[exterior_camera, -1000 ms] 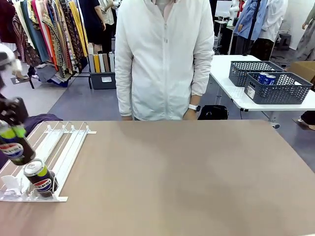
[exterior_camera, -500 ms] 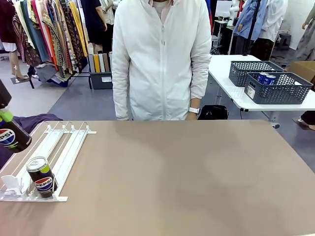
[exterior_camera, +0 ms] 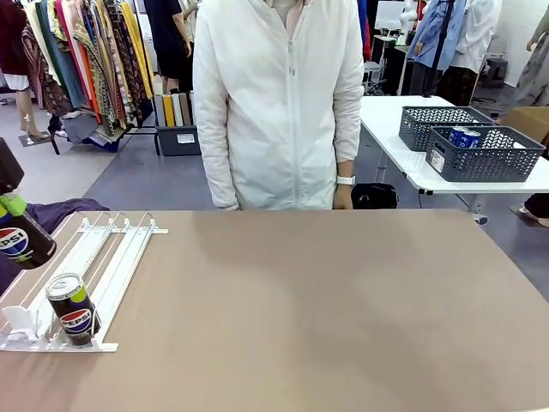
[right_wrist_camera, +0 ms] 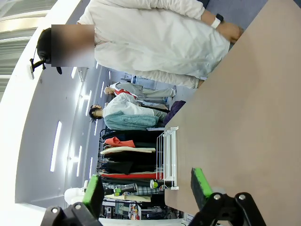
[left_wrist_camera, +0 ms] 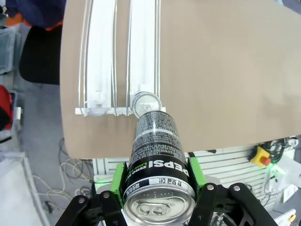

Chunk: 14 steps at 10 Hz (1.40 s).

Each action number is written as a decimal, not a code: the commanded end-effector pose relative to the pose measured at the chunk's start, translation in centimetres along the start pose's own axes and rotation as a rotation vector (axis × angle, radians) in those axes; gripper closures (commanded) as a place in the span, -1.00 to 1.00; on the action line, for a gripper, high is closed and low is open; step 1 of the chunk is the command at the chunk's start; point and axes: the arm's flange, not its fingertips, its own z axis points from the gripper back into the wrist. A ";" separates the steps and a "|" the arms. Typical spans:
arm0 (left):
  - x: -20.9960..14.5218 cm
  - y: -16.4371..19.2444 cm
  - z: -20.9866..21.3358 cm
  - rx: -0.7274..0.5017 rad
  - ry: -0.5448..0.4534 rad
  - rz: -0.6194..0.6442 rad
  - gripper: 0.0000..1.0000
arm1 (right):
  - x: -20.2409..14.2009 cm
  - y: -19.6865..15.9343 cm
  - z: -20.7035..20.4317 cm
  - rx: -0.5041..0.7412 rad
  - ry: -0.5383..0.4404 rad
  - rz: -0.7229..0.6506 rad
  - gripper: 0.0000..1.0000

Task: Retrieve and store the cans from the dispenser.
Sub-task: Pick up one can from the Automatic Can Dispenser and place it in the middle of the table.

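Note:
My left gripper (left_wrist_camera: pixel 157 184) is shut on a black and yellow-green Pepsi can (left_wrist_camera: pixel 156 150), its green pads clamping the can's sides near the silver top. In the front view this can (exterior_camera: pixel 24 243) hangs tilted at the far left edge, above the table's left side. A second Pepsi can (exterior_camera: pixel 74 309) stands upright at the near end of the white wire dispenser (exterior_camera: pixel 107 249), against the clear stops. From the left wrist, that can (left_wrist_camera: pixel 146 100) lies just beyond the held one. My right gripper (right_wrist_camera: pixel 146 188) is open and holds nothing.
A person in a white jacket (exterior_camera: pixel 279 103) stands at the table's far edge, hands down by the rim. Two dark grey mesh baskets (exterior_camera: pixel 485 154) sit on a white table at the back right, blue cans (exterior_camera: pixel 463 136) in one. The brown tabletop (exterior_camera: pixel 343 309) stretches bare to the right.
My left gripper has carried the held can up a little. The second can has settled upright against the stops. The person shifted slightly.

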 end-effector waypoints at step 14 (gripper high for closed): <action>10.0 -44.2 -28.0 0.166 0.165 -0.601 1.00 | 0.2 0.3 -0.1 0.024 -0.010 0.015 -1.00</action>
